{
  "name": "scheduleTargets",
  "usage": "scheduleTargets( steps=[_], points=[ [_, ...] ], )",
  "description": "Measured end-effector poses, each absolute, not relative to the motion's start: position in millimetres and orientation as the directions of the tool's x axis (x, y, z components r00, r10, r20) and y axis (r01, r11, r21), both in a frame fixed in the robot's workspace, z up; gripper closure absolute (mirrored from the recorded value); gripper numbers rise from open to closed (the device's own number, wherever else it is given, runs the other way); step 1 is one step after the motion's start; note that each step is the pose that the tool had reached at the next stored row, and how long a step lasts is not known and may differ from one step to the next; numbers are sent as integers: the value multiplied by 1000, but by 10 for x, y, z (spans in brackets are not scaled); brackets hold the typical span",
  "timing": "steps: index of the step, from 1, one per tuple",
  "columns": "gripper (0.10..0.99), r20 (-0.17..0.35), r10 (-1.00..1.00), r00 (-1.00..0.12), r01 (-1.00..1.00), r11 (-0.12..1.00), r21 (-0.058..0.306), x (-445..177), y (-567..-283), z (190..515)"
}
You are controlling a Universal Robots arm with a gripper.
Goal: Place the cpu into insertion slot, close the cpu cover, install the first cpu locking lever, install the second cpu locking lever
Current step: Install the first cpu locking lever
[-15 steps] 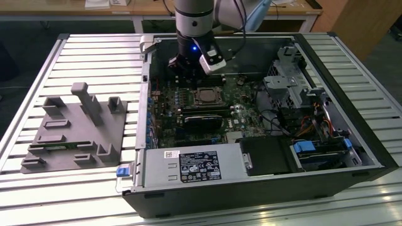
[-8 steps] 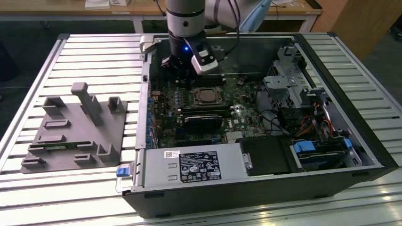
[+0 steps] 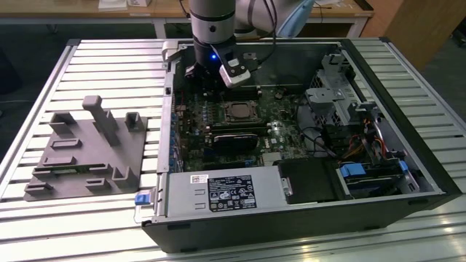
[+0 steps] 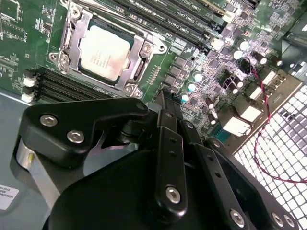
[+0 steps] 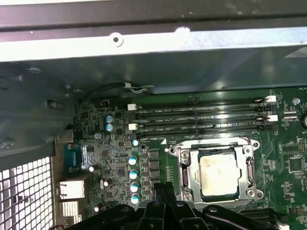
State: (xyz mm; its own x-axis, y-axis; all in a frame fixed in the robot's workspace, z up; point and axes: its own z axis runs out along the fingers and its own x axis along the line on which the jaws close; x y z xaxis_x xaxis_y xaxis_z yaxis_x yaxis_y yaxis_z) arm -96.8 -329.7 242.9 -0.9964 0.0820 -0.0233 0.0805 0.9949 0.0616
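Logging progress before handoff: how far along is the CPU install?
Done: the cpu sits in the insertion slot, and the cpu cover looks closed over it. In hand: nothing; the gripper hovers near the socket, shut and empty. Left: I cannot tell whether either locking lever is latched.

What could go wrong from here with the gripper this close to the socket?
1. The gripper hangs close to the cpu and cpu cover; a slightly off descent could scrape the memory slots or capacitors.
2. The red wire by the rear grille might snag if it swings that way.
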Motion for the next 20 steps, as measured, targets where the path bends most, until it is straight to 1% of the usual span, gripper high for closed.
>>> scheduleTargets(
  steps=[1, 7, 10, 17, 20],
  points=[
    [980, -23, 82, -996, 80, 995, 63, -969, -3298, 2430],
    [980, -19, 83, -996, 80, 991, 111, -968, -3298, 2422],
    [980, -18, 83, -996, 80, 989, 127, -969, -3298, 2413],
    [980, -13, 84, -996, 80, 980, 180, -974, -3298, 2390],
    [980, -11, 85, -996, 80, 975, 209, -985, -3298, 2383]
  ],
)
